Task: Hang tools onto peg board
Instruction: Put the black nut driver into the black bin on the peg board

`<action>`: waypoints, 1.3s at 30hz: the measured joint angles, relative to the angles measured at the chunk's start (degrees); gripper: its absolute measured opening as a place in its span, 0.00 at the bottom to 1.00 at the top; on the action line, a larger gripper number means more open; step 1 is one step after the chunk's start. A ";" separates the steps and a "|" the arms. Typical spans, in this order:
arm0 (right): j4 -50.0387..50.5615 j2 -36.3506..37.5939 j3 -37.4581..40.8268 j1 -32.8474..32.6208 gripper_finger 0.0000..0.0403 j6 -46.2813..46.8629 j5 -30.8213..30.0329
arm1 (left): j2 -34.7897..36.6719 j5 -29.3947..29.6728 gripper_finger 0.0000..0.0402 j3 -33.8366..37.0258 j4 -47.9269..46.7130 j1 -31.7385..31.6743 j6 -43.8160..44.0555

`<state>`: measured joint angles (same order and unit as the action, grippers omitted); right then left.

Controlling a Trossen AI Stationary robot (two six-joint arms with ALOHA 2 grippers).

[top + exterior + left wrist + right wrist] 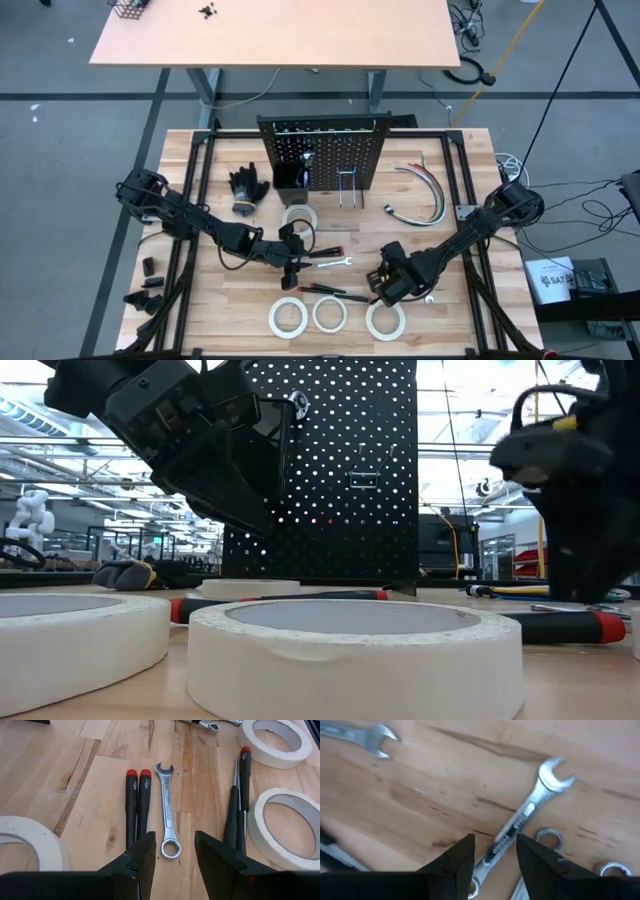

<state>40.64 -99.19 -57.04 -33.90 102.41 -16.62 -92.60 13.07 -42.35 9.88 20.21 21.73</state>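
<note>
Meanwhile right gripper apart astride wrench; left gripper apart over lengthwise spanner

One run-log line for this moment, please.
left gripper: open over silver combination wrench | right gripper: open over another silver wrench

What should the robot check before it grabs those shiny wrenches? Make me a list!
1. Left gripper open: ok.
2. Silver combination wrench lined up between the left fingers: ok, ring end sits in the gap.
3. Right gripper over a second silver wrench: ok, jaws apart either side of its shaft.
4. Either wrench lifted off the wooden tabletop: not ok, both lie flat.
5. Free hook on the upright black perforated peg board: cannot tell.
</note>
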 joint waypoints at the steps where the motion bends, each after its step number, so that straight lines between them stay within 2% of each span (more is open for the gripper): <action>1: 0.01 0.51 -0.02 0.09 0.35 -0.69 -0.02 | 0.00 0.01 0.34 0.00 -0.07 0.00 -0.03; 7: 0.11 2.87 -0.05 1.31 0.35 -3.05 0.04 | 0.00 -0.01 0.34 0.00 -0.19 -1.01 -1.21; 10: -2.98 3.31 -0.06 1.78 0.35 -5.23 -1.04 | -0.23 -0.04 0.34 0.00 -0.16 -1.72 -2.74; 12: -8.55 3.33 -0.07 2.13 0.35 -11.19 -3.84 | -1.08 -0.26 0.34 0.00 -0.12 -2.24 -3.78; 16: -23.22 2.50 -0.13 3.95 0.35 -30.49 -7.22 | -4.08 -1.50 0.34 0.00 0.02 -2.97 -6.16; 19: -29.27 2.42 -0.15 5.69 0.35 -36.49 -7.41 | -6.14 -3.61 0.34 0.00 0.05 -3.39 -6.00; 26: -29.41 2.42 -0.15 7.82 0.35 -37.41 -7.38 | -7.91 -2.47 0.34 0.00 0.58 -3.35 -6.41; 31: -29.24 2.42 -0.15 8.76 0.35 -38.86 -7.28 | -7.99 -1.06 0.34 0.02 0.15 -3.21 -10.21; 39: -29.27 2.42 -0.15 10.23 0.35 -40.37 -7.26 | -9.01 0.67 0.34 0.02 0.60 -4.11 -10.07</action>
<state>11.38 -96.77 -57.19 -23.66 62.04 -23.88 -101.60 13.74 -42.33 10.48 16.10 11.65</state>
